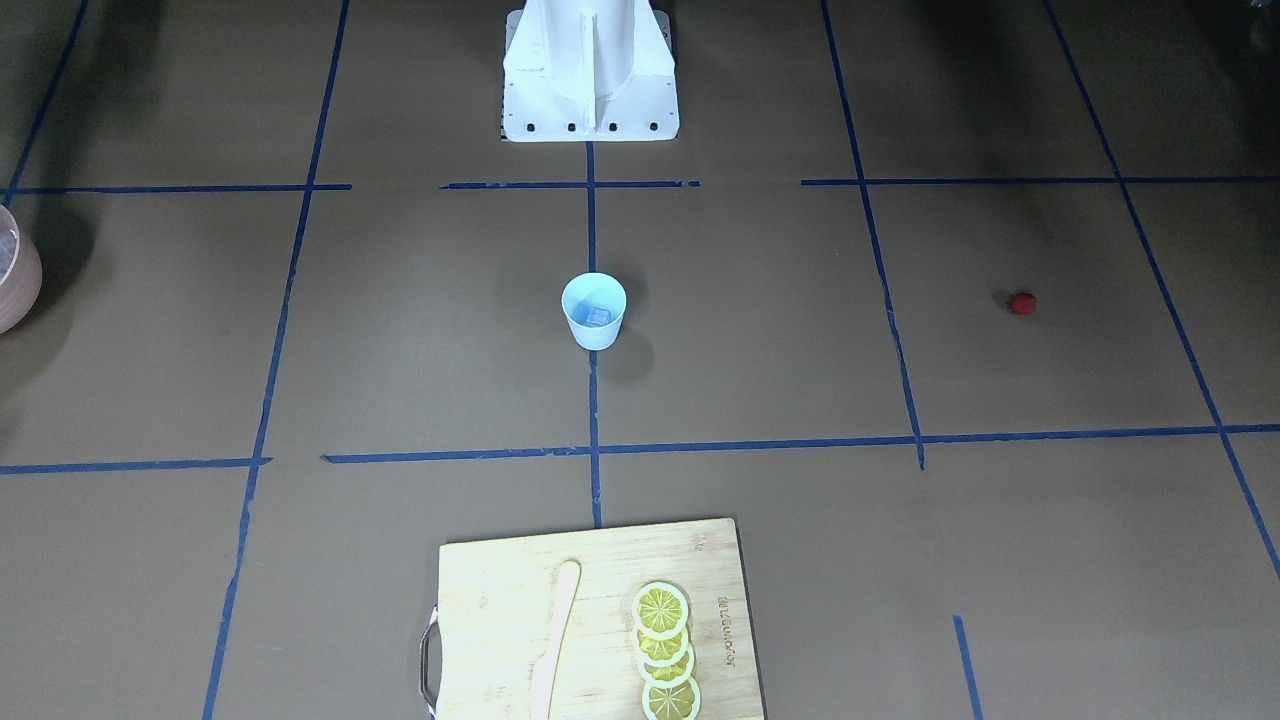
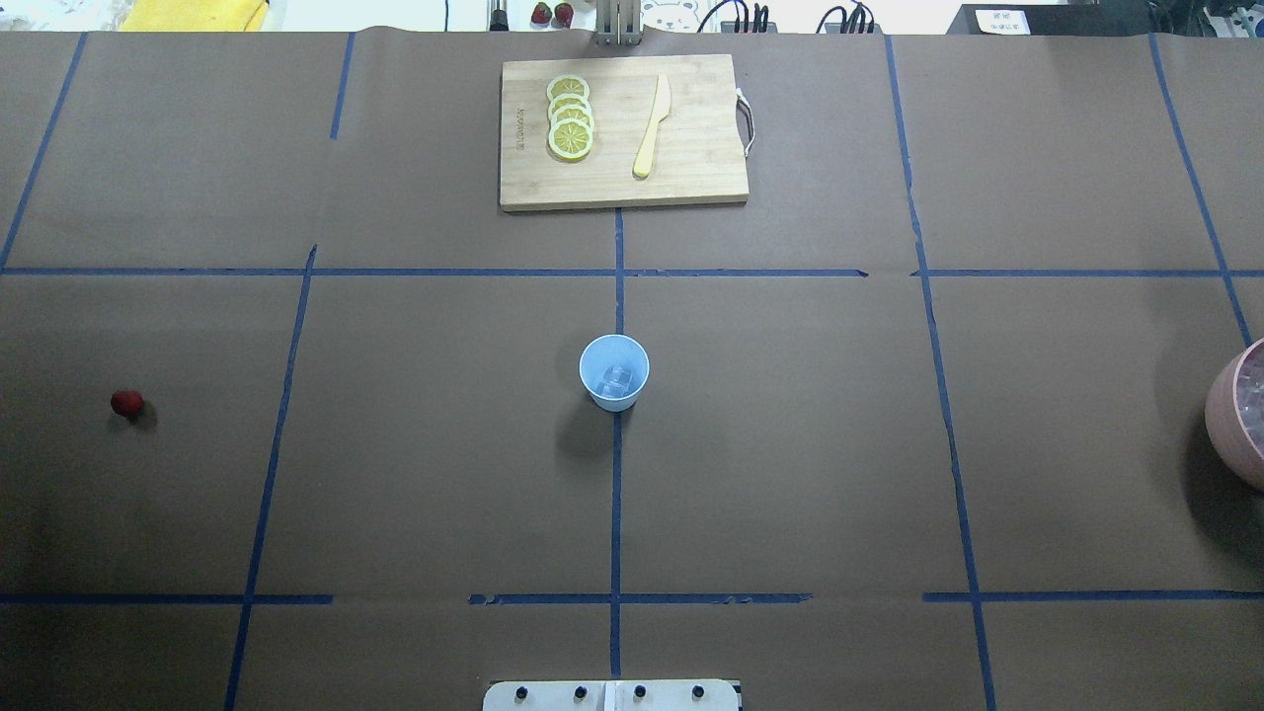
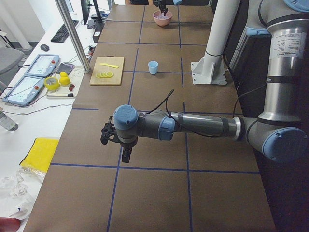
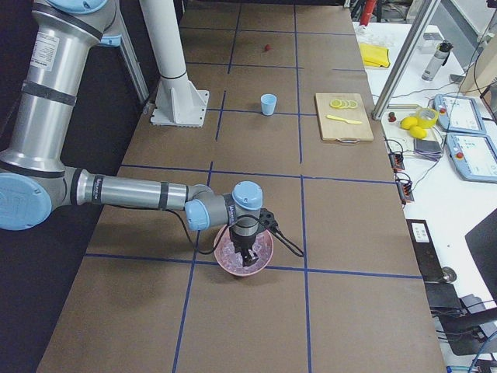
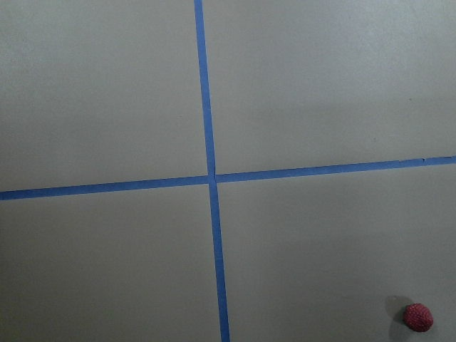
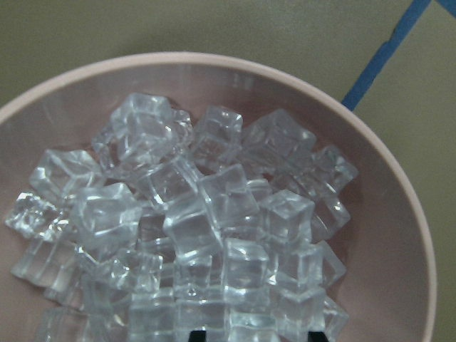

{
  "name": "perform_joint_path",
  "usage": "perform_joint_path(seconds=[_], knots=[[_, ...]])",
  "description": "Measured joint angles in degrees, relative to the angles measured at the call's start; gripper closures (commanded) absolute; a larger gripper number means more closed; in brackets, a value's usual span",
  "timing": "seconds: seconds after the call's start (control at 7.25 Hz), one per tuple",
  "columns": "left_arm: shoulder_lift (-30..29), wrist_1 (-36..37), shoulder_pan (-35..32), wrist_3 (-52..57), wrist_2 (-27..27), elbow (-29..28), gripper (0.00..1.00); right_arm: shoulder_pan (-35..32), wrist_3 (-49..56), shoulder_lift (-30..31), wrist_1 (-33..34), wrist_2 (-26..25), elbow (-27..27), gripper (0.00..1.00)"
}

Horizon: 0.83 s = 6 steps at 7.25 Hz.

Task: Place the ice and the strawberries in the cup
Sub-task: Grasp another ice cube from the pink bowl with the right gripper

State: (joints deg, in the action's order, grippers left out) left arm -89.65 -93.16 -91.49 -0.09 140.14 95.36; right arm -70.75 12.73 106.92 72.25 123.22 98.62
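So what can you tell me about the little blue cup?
The cup is small, pale blue and looks plastic, wider at its round rim than at its base. It stands upright in the middle of the table, on a blue tape line. Clear ice lies inside. Nothing else touches it.

Cup (image 1: 594, 312) upright at centre, ice (image 1: 598, 317) inside; strawberry (image 1: 1022, 303) well apart, view's right; lemon slices (image 1: 665, 650) on cutting board (image 1: 490, 590).

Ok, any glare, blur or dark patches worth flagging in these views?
Front-facing: white robot base blown out, top corners dark. Overhead: cup throws a soft shadow toward the robot. Right wrist: ice sharp, with small glints. Left wrist: even light, faint shadow beside strawberry.
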Motion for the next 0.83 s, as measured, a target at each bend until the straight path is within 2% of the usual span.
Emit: perform_joint_path(seconds=[0.14,0.55,0.69,0.83], knots=[[0.0,0.0,0.0,0.0,0.0,0.0,0.00,0.0,0.1,-0.1,0.0,0.0,0.0,1.00],[0.0,0.0,0.0,0.0,0.0,0.1,0.00,0.0,0.3,-0.1,0.6,0.2,1.6,1.00],[0.0,0.0,0.0,0.0,0.0,0.1,0.00,-0.3,0.3,0.0,2.8,0.5,4.6,1.00],[0.1,0.0,0.1,0.0,0.0,0.1,0.00,-0.9,0.3,-0.3,7.5,0.7,9.4,1.00]])
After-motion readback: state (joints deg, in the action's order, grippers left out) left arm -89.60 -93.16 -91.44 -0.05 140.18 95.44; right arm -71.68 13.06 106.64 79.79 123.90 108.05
